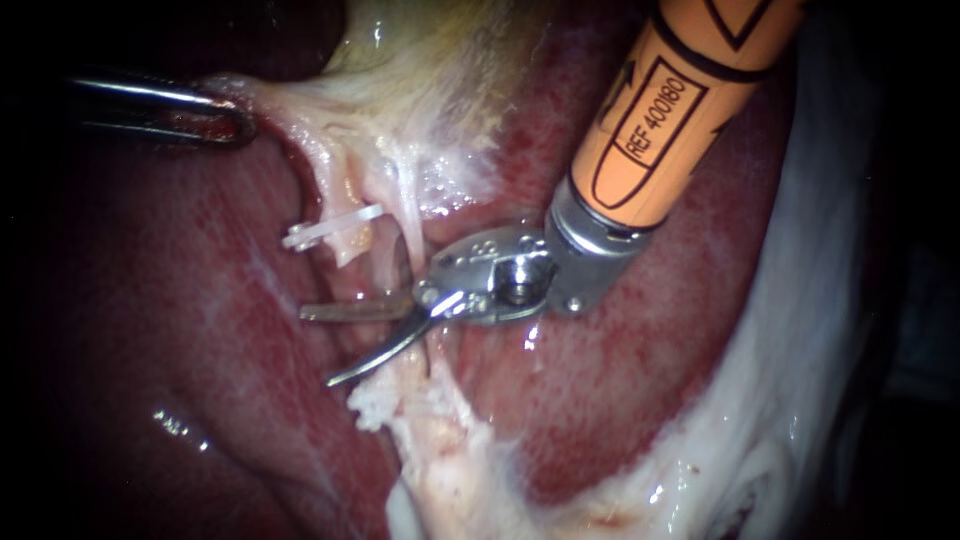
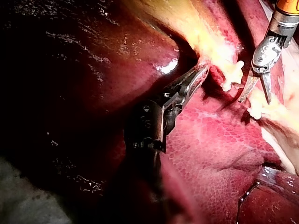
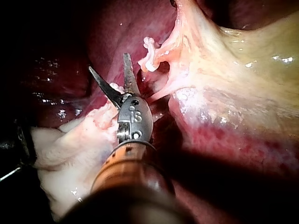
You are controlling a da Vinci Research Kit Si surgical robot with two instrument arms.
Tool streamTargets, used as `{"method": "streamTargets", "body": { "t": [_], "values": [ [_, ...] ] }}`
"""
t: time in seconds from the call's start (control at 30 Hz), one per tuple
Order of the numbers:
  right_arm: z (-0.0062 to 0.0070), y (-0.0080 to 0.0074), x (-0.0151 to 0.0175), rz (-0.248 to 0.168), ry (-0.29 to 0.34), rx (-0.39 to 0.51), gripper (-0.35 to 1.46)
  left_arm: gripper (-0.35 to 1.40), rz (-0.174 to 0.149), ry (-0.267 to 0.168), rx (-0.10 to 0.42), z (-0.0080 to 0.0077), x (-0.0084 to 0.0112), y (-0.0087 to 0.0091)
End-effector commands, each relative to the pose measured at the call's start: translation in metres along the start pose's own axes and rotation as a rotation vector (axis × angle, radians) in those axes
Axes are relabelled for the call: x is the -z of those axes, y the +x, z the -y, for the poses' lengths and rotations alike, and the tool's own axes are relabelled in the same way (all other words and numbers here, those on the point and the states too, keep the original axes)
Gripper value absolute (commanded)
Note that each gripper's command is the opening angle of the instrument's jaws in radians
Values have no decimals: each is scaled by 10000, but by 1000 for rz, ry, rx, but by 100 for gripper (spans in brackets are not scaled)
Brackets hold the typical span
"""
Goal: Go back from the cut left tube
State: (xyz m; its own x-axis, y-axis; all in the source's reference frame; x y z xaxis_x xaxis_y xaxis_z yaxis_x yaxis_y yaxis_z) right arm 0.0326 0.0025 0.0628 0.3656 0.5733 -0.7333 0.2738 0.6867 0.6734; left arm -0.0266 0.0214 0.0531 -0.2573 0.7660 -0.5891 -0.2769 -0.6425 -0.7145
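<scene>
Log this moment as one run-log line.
right instrument: blades open, nothing between, beside cut tube | clip: on upper stump | left instrument: shut on tissue

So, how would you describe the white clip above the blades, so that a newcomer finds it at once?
Begin at the yellowish gallbladder at the top of the endoscope view and follow its pale strand downward. Near the strand's end, just above the open blades of the right instrument, sits a white clip. It is a smooth straight bar, unlike the lumpy white mass below the blades.
</scene>
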Motion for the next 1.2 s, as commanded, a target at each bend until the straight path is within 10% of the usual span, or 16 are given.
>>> {"method": "streamTargets", "body": {
  "t": [0.03, 0.3, 0.47, 0.6, 0.83, 1.2],
  "values": [
    [0, 0, 0, 0, -5, -1, 140, -35, 0, 0, 0, 0, 0, 0],
    [14, -3, 14, -14, -59, -13, 143, -35, 0, 0, 0, 2, -1, -1],
    [43, -6, 55, -46, -227, -16, 143, -35, -3, 0, -1, 3, -1, -2],
    [66, -9, 100, 50, -453, 127, 143, -35, -3, 0, -1, 3, -1, -2],
    [93, -19, 159, 264, -601, 162, 143, -35, -3, 0, -2, 4, -2, -4],
    [96, -21, 187, 297, -629, 130, 143, -35, 1, 7, -4, 3, -8, -8]
  ]
}}
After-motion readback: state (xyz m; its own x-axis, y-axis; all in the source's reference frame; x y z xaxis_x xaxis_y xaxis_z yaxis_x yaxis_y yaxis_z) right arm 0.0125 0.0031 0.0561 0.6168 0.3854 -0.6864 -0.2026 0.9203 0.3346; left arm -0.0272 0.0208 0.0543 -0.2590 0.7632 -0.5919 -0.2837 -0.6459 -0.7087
